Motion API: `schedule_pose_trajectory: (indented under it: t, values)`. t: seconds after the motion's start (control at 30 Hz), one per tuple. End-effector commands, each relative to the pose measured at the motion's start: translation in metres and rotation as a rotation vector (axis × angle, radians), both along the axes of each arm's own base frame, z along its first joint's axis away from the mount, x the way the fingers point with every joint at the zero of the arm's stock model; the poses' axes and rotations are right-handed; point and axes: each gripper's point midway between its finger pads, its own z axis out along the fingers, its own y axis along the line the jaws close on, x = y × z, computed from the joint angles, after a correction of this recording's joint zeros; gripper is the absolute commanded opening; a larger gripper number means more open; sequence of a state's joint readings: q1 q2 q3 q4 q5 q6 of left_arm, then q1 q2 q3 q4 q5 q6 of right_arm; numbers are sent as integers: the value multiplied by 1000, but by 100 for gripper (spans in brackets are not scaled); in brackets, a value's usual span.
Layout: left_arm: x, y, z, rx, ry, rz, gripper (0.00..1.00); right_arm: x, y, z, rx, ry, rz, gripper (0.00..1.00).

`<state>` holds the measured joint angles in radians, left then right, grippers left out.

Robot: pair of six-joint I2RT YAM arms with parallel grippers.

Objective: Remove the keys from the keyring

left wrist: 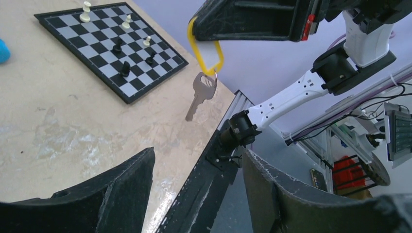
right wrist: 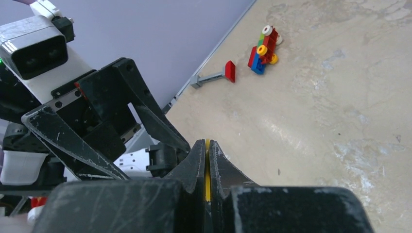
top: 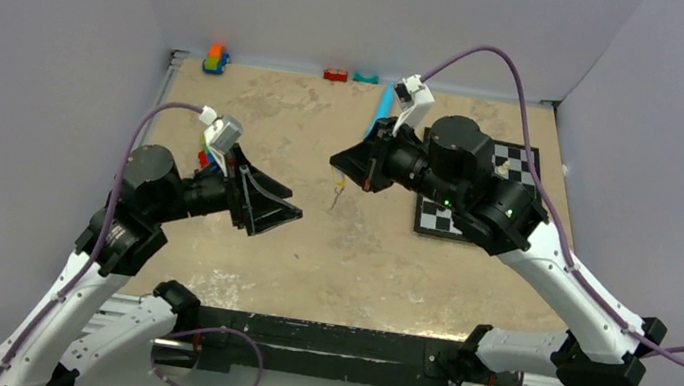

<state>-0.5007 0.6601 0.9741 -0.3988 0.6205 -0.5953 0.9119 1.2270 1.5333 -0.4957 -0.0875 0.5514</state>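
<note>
One key (left wrist: 200,94) dangles free over the middle of the bench (top: 308,259). It hangs by one small ring (left wrist: 213,74) from one yellow tag (left wrist: 206,46). The right gripper (top: 342,166) is clenched on the top of that tag. The left gripper (left wrist: 198,160) stands released, with nothing between its fingers, near the key but not touching it.

Near the right edge lies one chessboard (left wrist: 97,48) carrying six men, three white and three black.

Only the left wrist view makes out the ring, the key's blade and the chessmen. From above, the key is a thin sliver under the right fingers. The right wrist view hides the key and ring and shows just a yellow strip pinched between its pads. It also shows one block toy (right wrist: 262,48) and one red-headed grey piece (right wrist: 216,75) by the bench's edge at the wall.
</note>
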Motion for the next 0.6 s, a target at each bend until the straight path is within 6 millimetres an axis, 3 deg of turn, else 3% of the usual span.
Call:
schedule_pose_trajectory:
  t: [0.0, 0.23, 0.57]
  values:
    - [1, -7, 44, -89, -101, -34, 70, 3, 3, 6, -26, 65, -94, 0]
    - [2, -8, 67, -110, -157, -37, 66, -1, 10, 11, -33, 113, -137, 0]
    - [9, -11, 62, -111, -143, -31, 61, -6, 20, 15, -30, 124, -146, 0]
